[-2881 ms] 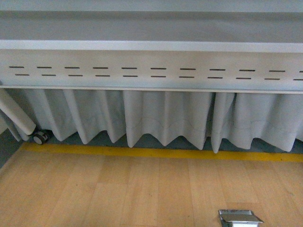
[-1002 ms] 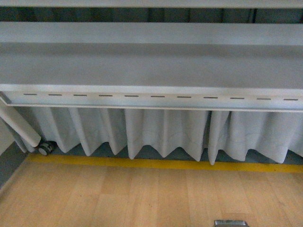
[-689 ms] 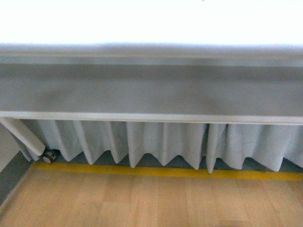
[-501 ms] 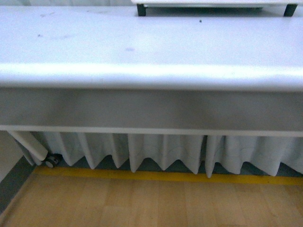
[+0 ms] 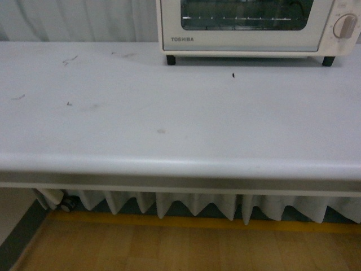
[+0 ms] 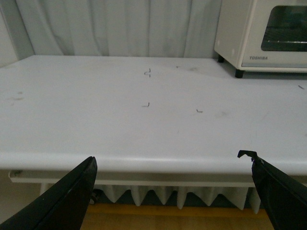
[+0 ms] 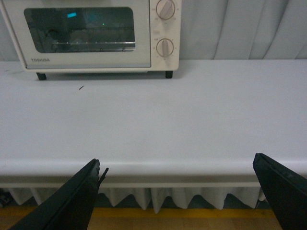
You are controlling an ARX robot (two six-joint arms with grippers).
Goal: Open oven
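The cream-white TOSHIBA oven [image 5: 248, 25] stands at the back right of the white table [image 5: 169, 113], its glass door shut and a round knob [image 5: 344, 25] at its right. The right wrist view shows the oven [image 7: 91, 36] front-on, with a wire rack behind the glass and two knobs [image 7: 165, 48]. In the left wrist view only the oven's [image 6: 261, 40] left corner shows. My left gripper [image 6: 172, 165] and right gripper [image 7: 177, 165] both hang open, in front of the table's front edge and far from the oven. Neither arm shows in the front view.
A pale curtain [image 6: 120, 28] hangs behind the table. Small dark specks [image 5: 233, 74] lie on the tabletop. Below the table edge are a pleated white skirt [image 5: 197, 204], a yellow floor line [image 5: 186, 221], wooden floor and a caster wheel [image 5: 67, 203].
The front view has risen from the floor and the table's underside to above the tabletop. The oven has come into sight at the top right.
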